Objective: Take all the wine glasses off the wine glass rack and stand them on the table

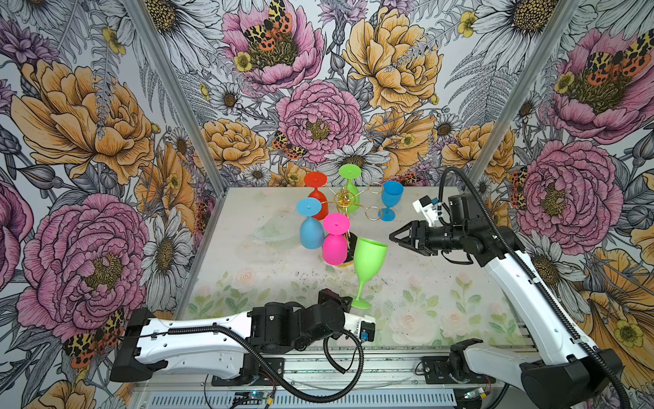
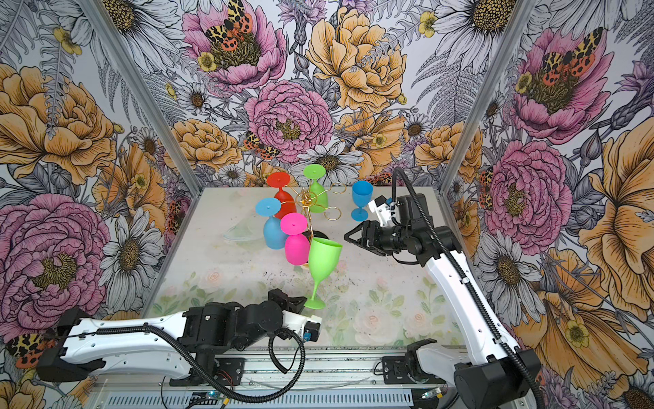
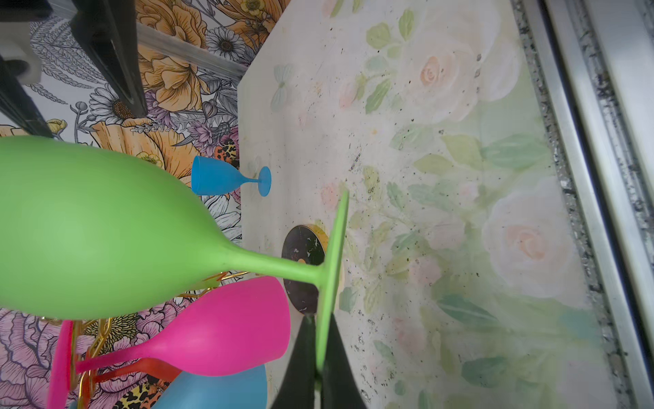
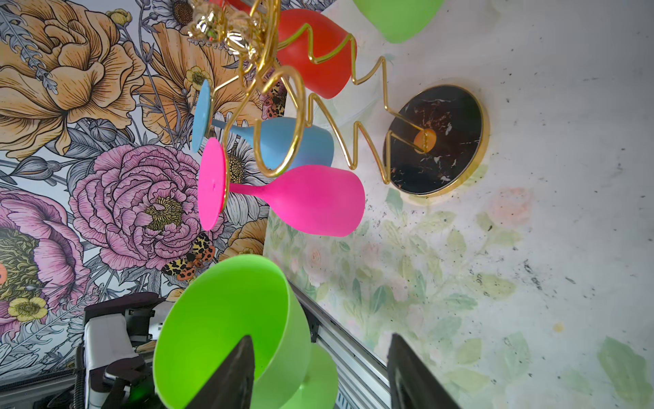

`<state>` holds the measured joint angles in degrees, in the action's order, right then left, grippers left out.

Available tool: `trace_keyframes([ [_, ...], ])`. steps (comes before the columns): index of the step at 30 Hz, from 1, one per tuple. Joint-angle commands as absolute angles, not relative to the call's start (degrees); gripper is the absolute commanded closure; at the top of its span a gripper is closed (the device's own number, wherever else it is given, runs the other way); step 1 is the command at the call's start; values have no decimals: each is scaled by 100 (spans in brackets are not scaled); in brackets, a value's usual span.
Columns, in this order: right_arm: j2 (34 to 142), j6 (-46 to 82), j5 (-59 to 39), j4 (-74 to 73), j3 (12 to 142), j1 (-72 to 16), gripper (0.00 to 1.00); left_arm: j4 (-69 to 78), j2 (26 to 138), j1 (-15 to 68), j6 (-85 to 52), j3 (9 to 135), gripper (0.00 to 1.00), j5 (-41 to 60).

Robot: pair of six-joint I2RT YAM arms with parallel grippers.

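Left gripper (image 3: pixel 320 324), nearest me, is pinching the green wine glass (image 1: pixel 368 255) by its foot, just off the wine glass rack (image 1: pixel 345 202); right gripper (image 1: pixel 393 237) is hovering half-open, empty. I'm wanting it handed over to the right gripper.

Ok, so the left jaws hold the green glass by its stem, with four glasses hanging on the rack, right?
Not the stem: the left wrist view shows the left jaws pinching the green glass by the rim of its foot. Four glasses do hang on the rack.
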<state>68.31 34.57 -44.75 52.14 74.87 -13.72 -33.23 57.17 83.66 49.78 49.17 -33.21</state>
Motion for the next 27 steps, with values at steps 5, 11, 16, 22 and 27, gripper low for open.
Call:
trace_keyframes([
  [5, 6956, 3322, -4562, 5282, 7707, -1704, 44, -3096, 5845, 8465, 5884, 4590, 100, -4123],
  [11, 7032, 3233, -4540, 5325, 7568, -1919, 48, -2719, 5926, 8464, 6302, 4453, 100, -4432],
  [16, 7031, 3125, -4476, 5403, 7478, -1923, 50, -2409, 5865, 8466, 6660, 4318, 100, -4564],
  [22, 7062, 2982, -4350, 5534, 7445, -1927, 53, -2119, 5978, 8463, 7145, 4137, 100, -4822],
  [27, 7099, 2939, -4372, 5568, 7333, -1944, 58, -1597, 6034, 8441, 7525, 3983, 100, -5013],
])
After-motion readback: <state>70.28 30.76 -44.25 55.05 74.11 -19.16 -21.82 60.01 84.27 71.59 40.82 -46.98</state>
